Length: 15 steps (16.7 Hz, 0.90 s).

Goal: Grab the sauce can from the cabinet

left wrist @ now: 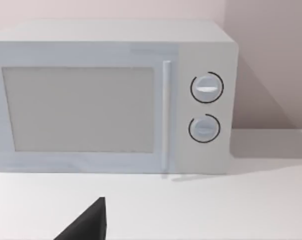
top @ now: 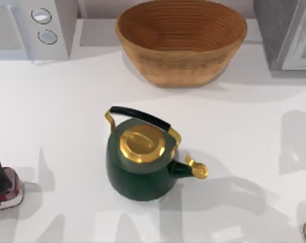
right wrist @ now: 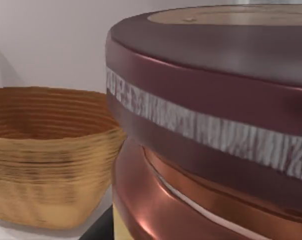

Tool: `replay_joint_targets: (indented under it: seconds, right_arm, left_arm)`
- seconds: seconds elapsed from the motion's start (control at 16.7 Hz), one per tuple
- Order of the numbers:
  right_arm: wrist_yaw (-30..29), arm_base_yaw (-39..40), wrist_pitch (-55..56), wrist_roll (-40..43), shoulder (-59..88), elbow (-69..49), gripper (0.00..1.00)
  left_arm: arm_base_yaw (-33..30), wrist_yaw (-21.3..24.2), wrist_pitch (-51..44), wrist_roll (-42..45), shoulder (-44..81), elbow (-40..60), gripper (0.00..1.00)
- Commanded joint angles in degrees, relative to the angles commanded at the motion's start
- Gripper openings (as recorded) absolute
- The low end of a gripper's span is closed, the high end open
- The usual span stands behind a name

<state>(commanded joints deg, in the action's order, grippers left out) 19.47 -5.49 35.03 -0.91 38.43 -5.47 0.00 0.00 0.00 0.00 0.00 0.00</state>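
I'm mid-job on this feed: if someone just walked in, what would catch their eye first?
The green kettle with its gold lid stands mid-table in the top view, with the woven basket behind it at the back edge. In the right wrist view the sauce can looms very close to the camera, maroon top and pale band, beside that basket. The left wrist view faces the white microwave at the table's back left.

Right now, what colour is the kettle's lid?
Shiny gold, on the dark green kettle; top view shows it best.
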Motion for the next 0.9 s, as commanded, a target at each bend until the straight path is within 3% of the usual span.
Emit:
replay_joint_targets:
  seconds: [0.54,0.9]
  right_arm:
    - [24.68,-5.96,46.63,-0.08,53.39,-7.75,0.0]
    - [35.41,-8.42,64.38,-0.47,74.85,-9.93,0.0]
  left_arm:
    - [0.0,0.0,0.0,0.0,0.0,0.0,1.0]
    - [0.0,0.0,0.0,0.0,0.0,0.0,1.0]
